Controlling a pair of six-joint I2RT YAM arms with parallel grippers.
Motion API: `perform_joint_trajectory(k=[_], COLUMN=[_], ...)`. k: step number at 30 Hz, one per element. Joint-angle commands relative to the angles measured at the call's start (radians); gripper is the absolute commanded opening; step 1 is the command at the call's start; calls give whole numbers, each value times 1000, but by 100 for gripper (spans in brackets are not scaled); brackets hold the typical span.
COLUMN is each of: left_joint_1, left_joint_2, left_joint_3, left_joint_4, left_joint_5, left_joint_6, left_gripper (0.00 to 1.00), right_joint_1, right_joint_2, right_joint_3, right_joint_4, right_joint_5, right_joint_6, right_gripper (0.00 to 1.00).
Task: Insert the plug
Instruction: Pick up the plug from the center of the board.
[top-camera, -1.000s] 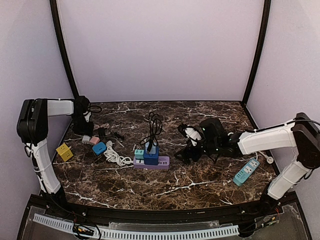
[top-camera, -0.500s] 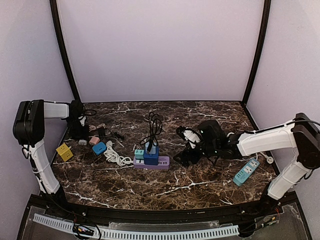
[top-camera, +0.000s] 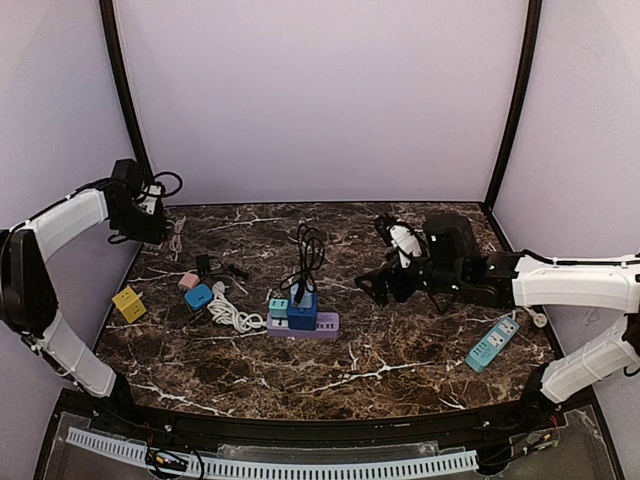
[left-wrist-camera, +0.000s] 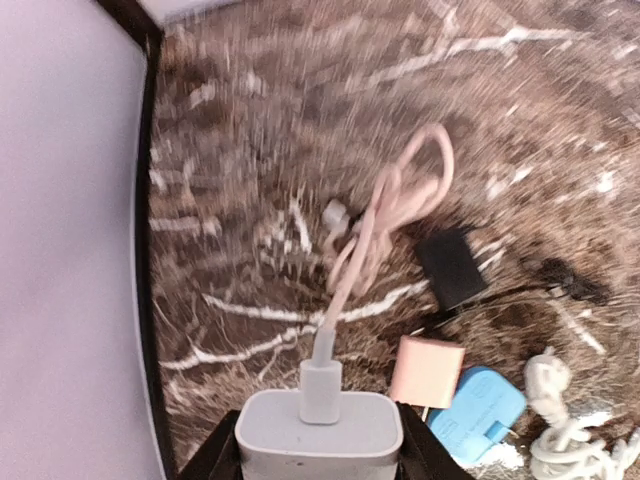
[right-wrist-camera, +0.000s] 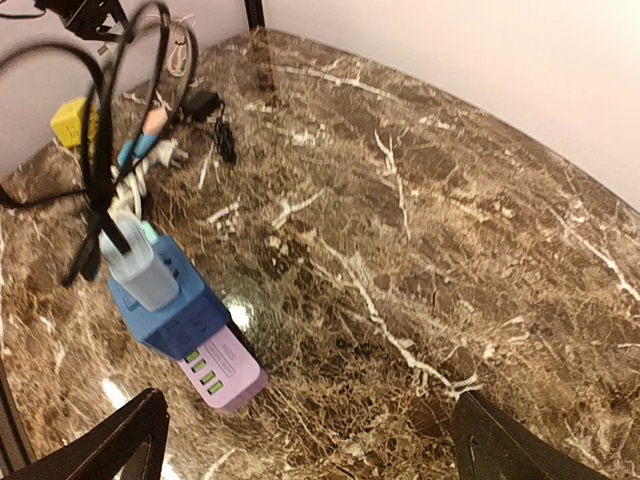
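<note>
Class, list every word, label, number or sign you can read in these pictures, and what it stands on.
No text can be read.
The white charger shows no print.
The purple power strip shows green slots, no letters.
The teal power strip: any marks too small.

the white charger (left-wrist-camera: 318, 437) was cut off by the left wrist view's bottom edge; the marble table (left-wrist-camera: 560, 130) beyond was blurred, the pink cable (left-wrist-camera: 385, 215) perhaps looped.
</note>
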Motion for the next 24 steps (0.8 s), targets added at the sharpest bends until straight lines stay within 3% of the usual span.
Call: perform_joint_trajectory(k=[1,6,10,12,16,24], left_joint_1=[-127,-333,-650,-904,-1152,-1281], left_joint_2=[-258,-363,-442,-501,-589,-536], left_joint_3=[64,237,212,129,-88,-192], left_joint_4=[-23,-235,-244,-82,321,687], left_joint_5=[37,-60,-355,-496,-579,-516], left_joint_6=[253,518,838,1038,1399,1456], left_gripper=[1,1,1,1,1,1], right_joint_1=[8,8,19,53,185,296], right_joint_2=[-105,-165,-169,-149,-68,55], right_joint_3=[100,300,439,486,522,483], right_joint_4=[-76,-217,-227,-197,-82,93], right_joint_5=[42,-44,-102,-100,-93,-143], right_joint_6=[80,137,206,235,220,224], right_gripper=[99,94,84,80,80,82])
